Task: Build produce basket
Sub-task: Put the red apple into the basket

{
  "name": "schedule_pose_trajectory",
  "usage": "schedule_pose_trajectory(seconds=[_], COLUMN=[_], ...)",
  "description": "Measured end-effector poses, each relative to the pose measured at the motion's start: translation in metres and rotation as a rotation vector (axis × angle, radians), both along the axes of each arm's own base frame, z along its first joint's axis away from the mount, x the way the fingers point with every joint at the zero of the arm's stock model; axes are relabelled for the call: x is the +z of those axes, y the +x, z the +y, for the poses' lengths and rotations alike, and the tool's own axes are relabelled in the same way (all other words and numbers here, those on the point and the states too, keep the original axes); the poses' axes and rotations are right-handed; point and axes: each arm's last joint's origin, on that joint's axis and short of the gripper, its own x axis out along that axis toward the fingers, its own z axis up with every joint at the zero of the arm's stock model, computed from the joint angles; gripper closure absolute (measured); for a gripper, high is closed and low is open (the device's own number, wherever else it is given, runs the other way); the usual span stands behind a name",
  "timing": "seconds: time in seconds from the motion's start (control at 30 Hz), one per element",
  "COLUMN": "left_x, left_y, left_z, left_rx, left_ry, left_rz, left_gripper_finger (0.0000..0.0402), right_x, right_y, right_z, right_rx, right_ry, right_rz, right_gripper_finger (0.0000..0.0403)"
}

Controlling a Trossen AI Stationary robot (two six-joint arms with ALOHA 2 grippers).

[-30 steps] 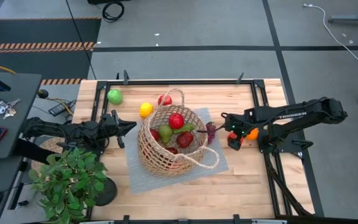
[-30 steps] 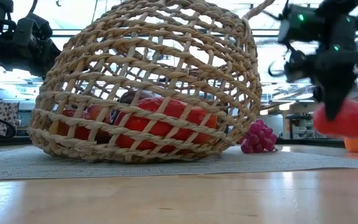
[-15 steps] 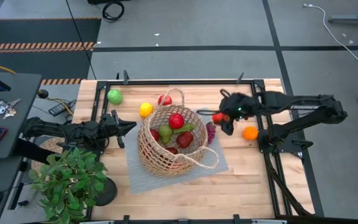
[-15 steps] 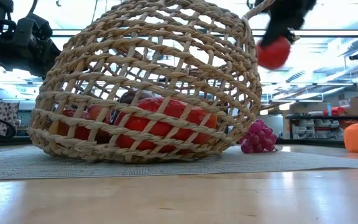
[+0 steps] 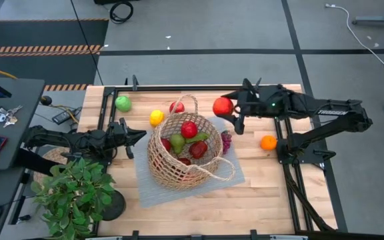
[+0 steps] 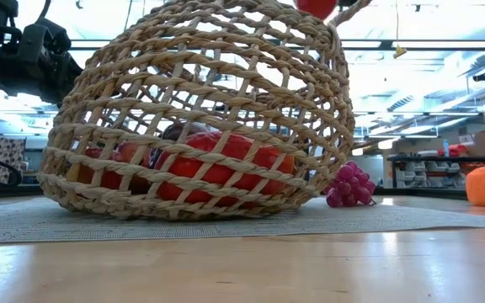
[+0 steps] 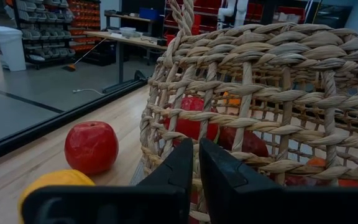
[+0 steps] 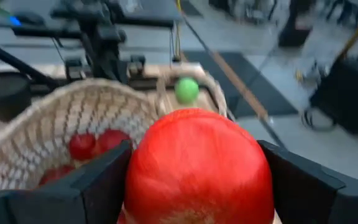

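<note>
On your far left a leafy potted plant stands at the near corner of the worktop. Just past it, your left gripper waits low beside the basket's left wall, its fingers pressed together and holding nothing; the wrist view shows their tips right against the wicker. Toward the far edge lie a green apple, a yellow lemon and a red apple, the last 2 just outside the basket rim.

The basket sits upright on a grey mat at the middle of the worktop, with red and green produce already inside. A bunch of purple grapes lies on the mat just beside its right wall.

Your right gripper hangs above the worktop, up and to the right of the basket, fingers spread wide around a red tomato-like fruit that fills the gap between them. An orange rests near the right edge, under that arm.
</note>
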Motion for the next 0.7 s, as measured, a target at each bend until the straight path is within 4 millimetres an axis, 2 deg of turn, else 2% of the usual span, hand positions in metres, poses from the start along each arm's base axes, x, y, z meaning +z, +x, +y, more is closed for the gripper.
schedule_pose_trajectory(seconds=[0.3, 0.53, 0.7], left_x=[0.000, 0.000, 0.000], left_y=[0.000, 0.000, 0.000], left_z=[0.000, 0.000, 0.000], left_rx=[0.000, 0.000, 0.000], left_ry=[0.000, 0.000, 0.000], left_rz=[-0.001, 0.000, -0.001], left_gripper_finger=[0.0364, 0.0369, 0.0363], right_x=[0.022, 0.033, 0.034], right_y=[0.005, 0.005, 0.005], right_z=[0.002, -0.001, -0.002], right_rx=[0.066, -0.074, -0.112], right_ry=[0.011, 0.173, 0.213], right_rz=[-0.241, -0.407, -0.441], right_gripper_finger=[0.0071, 0.0070, 0.0070])
